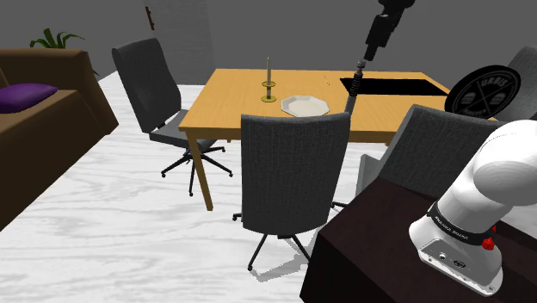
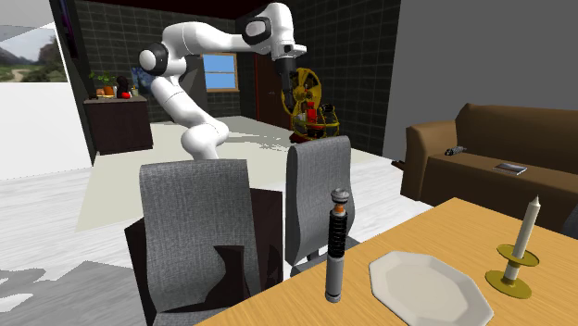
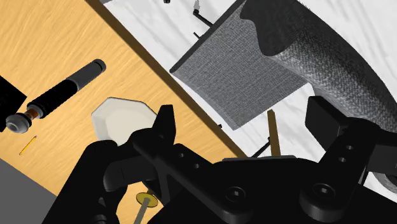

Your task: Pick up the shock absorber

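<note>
hand: hand [image 2: 286, 68] sits high on the raised arm, pointing down, well above the table [image 2: 460, 220]
fingers: fingers [image 3: 164, 127] stand wide apart in the wrist view, nothing clasped, hand is empty
under hand: wrist view looks down past the fingers at a grey chair [image 3: 242, 70] and the table's edge. So I judge the hand is over the chair side, not over the target
shock absorber: shock absorber [image 2: 335, 245] is a slim dark cylinder with an orange band near its metal cap. It stands upright on the table close to the chair-side edge, well apart from the hand, nothing touching it
plate: white eight-sided plate [image 2: 428, 289] is just beside the shock absorber, not touching it
candle: pale candle [image 2: 526, 225] in a brass-coloured holder, beyond the plate from the shock absorber
table top: wood, with a black patch [image 1: 398, 86] behind the shock absorber in the shoulder view, can't tell what it is
done: hand open and aloft, target in the wrist camera's sight, no contact made
left: line up over the shock absorber, come down, close on its body, lift
progress: early, approach stage only, by my read
risk: tall thin upright part, a sideways nudge could tip it onto the plate
</note>
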You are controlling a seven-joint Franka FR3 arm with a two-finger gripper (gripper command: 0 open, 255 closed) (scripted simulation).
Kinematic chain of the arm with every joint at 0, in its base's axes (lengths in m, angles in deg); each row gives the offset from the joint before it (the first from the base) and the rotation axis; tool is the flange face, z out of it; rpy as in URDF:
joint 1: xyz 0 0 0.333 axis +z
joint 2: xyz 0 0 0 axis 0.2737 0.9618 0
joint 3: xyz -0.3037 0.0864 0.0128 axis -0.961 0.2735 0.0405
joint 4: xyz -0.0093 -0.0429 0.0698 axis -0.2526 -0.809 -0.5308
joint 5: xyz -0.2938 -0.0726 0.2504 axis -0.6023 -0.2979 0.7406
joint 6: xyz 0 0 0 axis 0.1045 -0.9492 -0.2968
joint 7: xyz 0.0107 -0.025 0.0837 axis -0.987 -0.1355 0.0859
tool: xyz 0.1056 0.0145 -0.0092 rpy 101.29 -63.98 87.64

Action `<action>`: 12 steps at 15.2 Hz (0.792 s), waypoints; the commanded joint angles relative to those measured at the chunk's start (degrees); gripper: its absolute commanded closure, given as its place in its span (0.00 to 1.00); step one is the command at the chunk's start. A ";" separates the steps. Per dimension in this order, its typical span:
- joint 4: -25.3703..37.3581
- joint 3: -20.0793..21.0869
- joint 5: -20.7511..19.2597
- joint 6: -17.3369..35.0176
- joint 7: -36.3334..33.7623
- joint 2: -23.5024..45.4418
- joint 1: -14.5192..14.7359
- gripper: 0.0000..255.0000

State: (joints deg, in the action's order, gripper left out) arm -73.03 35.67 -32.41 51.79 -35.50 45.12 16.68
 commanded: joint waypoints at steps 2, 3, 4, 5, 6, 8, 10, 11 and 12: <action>-0.87 -1.04 -0.41 1.87 0.58 0.28 -0.45 0.00; -1.68 -2.09 -0.80 3.74 1.16 0.64 -0.89 0.00; -2.41 -3.14 -1.17 5.63 1.74 1.08 -1.34 0.00; -3.08 -4.20 -1.52 7.52 2.31 1.60 -1.77 0.00; -3.67 -5.26 -1.83 9.42 2.90 2.20 -2.21 0.00; -4.63 -7.42 -2.38 13.23 4.09 3.63 -3.04 0.00; -5.29 -9.58 -2.75 17.03 5.34 5.37 -3.83 0.00; -5.52 -10.67 -2.86 18.93 5.98 6.35 -4.17 0.00; -5.66 -11.78 -2.92 20.82 6.65 7.41 -4.50 0.00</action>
State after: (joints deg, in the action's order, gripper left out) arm -78.52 24.96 -35.25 70.86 -29.51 51.80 12.52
